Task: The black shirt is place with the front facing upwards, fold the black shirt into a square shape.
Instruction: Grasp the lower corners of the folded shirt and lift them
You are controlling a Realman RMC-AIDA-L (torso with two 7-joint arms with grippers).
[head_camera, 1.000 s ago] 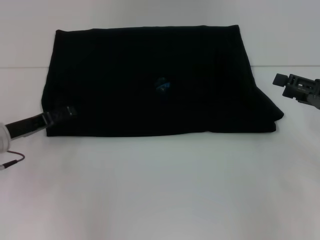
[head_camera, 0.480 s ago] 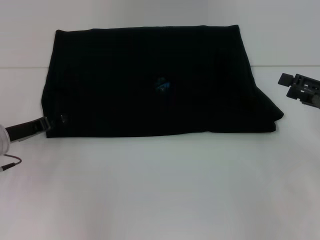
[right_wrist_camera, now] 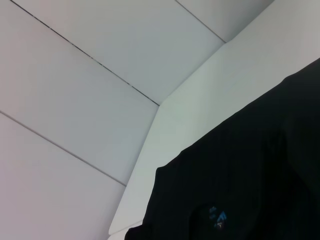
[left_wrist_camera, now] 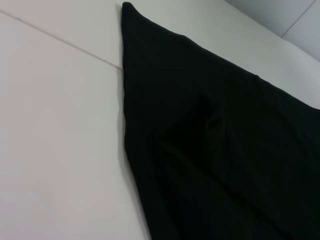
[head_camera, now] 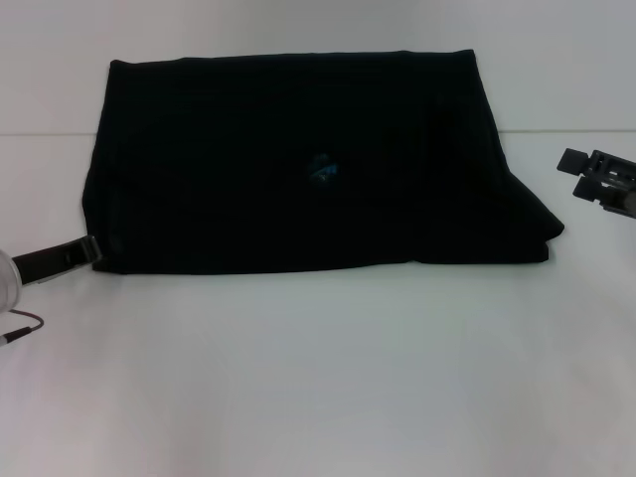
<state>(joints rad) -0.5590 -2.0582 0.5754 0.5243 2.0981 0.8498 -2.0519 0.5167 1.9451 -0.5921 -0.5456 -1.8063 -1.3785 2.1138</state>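
The black shirt (head_camera: 298,149) lies folded into a wide flat slab on the white table (head_camera: 318,378), its small blue neck label (head_camera: 322,169) showing near the middle. No lettering shows. My left gripper (head_camera: 87,248) is low at the shirt's near left corner, closing on its edge. My right gripper (head_camera: 578,175) hovers off the shirt's right side, apart from the cloth. The left wrist view shows the shirt (left_wrist_camera: 225,150) with a soft crease, its corner pointing away. The shirt (right_wrist_camera: 260,175) and its label (right_wrist_camera: 217,216) also appear in the right wrist view.
A thin red-and-white cable (head_camera: 20,330) hangs by the left arm at the table's left edge. Bare white tabletop spreads in front of the shirt. White wall panels (right_wrist_camera: 100,75) stand behind the table.
My left gripper has lowered slightly and begun closing at the shirt's near left corner. The right gripper has drifted slightly rightward. The shirt has not moved.
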